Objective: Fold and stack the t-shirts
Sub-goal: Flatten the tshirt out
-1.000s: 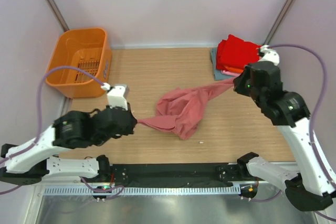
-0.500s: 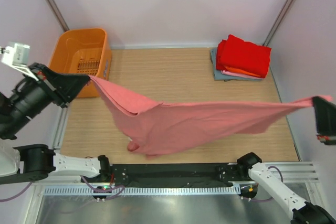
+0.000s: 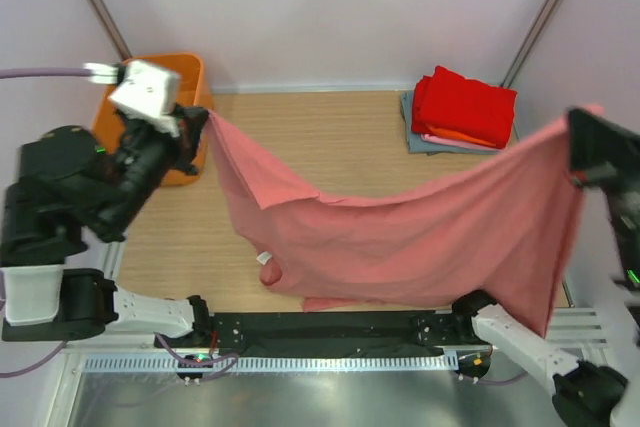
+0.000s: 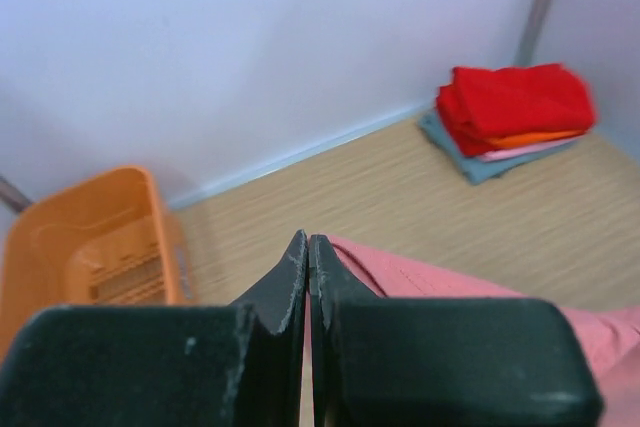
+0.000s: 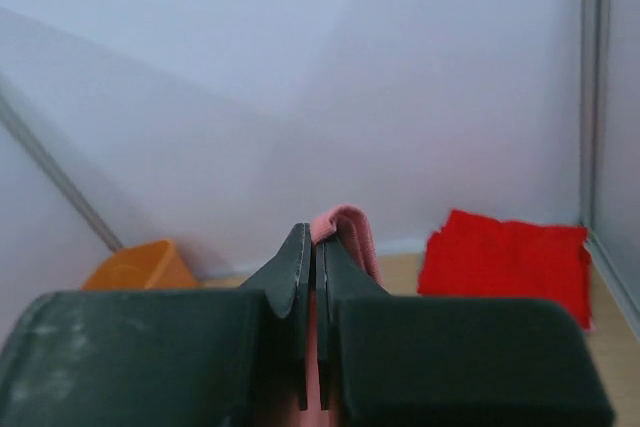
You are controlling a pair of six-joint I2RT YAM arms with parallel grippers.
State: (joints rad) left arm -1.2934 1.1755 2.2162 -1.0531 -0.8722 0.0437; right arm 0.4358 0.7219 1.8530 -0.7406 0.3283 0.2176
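A salmon-pink t-shirt (image 3: 400,242) hangs spread in the air between both arms, sagging in the middle over the wooden table. My left gripper (image 3: 203,119) is raised at the left and shut on one corner of it; the cloth (image 4: 400,282) shows beside its closed fingers. My right gripper (image 3: 582,117) is raised at the right edge, shut on the other corner, with a pink fold (image 5: 345,227) poking above the fingertips. A small white label (image 3: 264,258) hangs at the low left part. Folded t-shirts (image 3: 462,107) sit stacked at the back right, bright red on top.
An orange plastic basket (image 3: 190,67) stands at the back left, partly hidden by my left arm. The folded stack (image 4: 515,107) lies against the back wall near a metal corner post (image 3: 545,12). Bare wooden table (image 3: 330,137) shows beyond the hanging shirt.
The shirt went from crumpled and slack to stretched between both arms. Both grippers rose; the left one moved toward the basket and the right side now drapes lower.
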